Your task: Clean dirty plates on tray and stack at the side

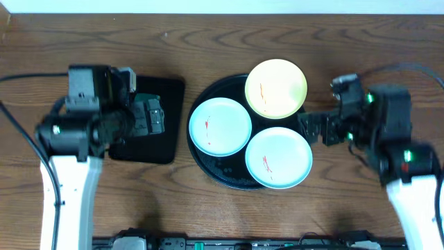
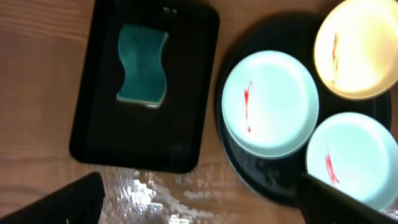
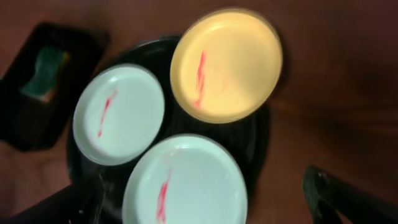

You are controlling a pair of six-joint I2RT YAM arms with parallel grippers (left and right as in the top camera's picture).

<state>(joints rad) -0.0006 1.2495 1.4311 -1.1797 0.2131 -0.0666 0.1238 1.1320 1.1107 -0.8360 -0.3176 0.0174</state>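
The round black tray (image 1: pixel 201 156) holds three plates, each with a thin red smear: a pale yellow plate (image 1: pixel 275 88) at the back, a mint plate (image 1: pixel 220 126) on the left and a mint plate (image 1: pixel 279 157) at the front right. My left gripper (image 1: pixel 152 114) hovers open and empty over the small rectangular tray. My right gripper (image 1: pixel 313 128) is open and empty just right of the round tray. In the left wrist view the open fingers (image 2: pixel 199 211) frame bare wood. In the right wrist view the open fingers (image 3: pixel 205 211) straddle the nearer mint plate (image 3: pixel 186 183).
A small rectangular black tray (image 1: pixel 170 94) lies left of the round tray, with a green sponge (image 2: pixel 143 65) on it. The sponge also shows in the right wrist view (image 3: pixel 43 74). Wooden table (image 1: pixel 208 42) lies all around.
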